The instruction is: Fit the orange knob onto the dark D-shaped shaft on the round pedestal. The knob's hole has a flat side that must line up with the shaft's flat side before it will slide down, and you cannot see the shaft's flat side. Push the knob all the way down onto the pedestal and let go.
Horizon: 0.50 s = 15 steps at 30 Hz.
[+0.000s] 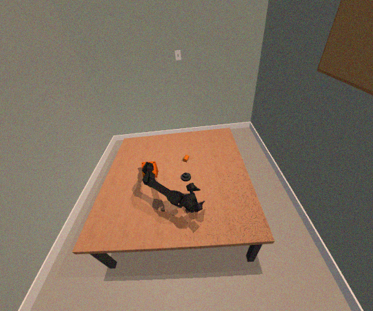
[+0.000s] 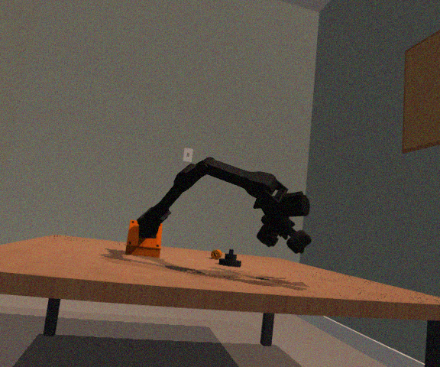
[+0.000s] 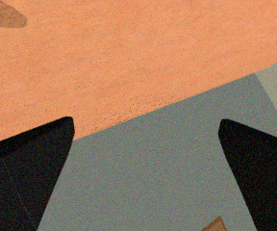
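You see a small orange cylindrical knob (image 1: 186, 157) (image 2: 215, 252) that lies on its side on the brown wooden table (image 1: 213, 227) (image 2: 94, 282) (image 3: 129, 53), apart from the round black stepped pedestal (image 1: 186, 177) (image 2: 229, 262). In the exterior view, one round end of the knob is turned toward you, and you can see a dark opening in it. The pedestal stands upright on the table, and from its middle rises a short dark shaft (image 2: 231, 251). The knob is not on this shaft. Your black parallel-jaw gripper (image 1: 199, 196) (image 2: 285, 245) (image 3: 148, 126) is in the air above the table, away from both the knob and the pedestal. Its two fingers are wide apart, and nothing is between them. In the wrist view, you look between the dark fingertips at the table edge and the grey-blue surface beyond it. The black jointed arm (image 1: 164, 190) (image 2: 228, 172) goes up from its orange base bracket (image 1: 155, 168) (image 2: 155, 251), bends at the top, and comes down to the gripper. Its shadow falls on the table. The flat side of the shaft is too small for you to tell.
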Each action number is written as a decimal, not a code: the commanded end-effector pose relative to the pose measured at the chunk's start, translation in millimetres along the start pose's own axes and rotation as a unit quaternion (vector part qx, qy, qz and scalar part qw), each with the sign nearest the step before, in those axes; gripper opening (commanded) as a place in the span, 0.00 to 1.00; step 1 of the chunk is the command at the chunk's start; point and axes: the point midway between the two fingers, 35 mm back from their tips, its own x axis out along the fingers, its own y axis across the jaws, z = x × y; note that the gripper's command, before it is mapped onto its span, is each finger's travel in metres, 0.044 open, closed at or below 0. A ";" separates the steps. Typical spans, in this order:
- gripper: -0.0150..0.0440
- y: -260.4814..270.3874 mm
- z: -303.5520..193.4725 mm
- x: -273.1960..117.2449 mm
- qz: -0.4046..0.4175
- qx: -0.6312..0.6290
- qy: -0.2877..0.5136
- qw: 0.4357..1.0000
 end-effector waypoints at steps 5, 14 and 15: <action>1.00 -34.7 -5.5 44.0 -0.045 -0.122 -0.030 0.991; 1.00 -165.9 -1.7 148.6 -0.195 -0.508 -0.090 0.834; 1.00 -182.2 1.1 157.3 -0.214 -0.551 -0.093 0.802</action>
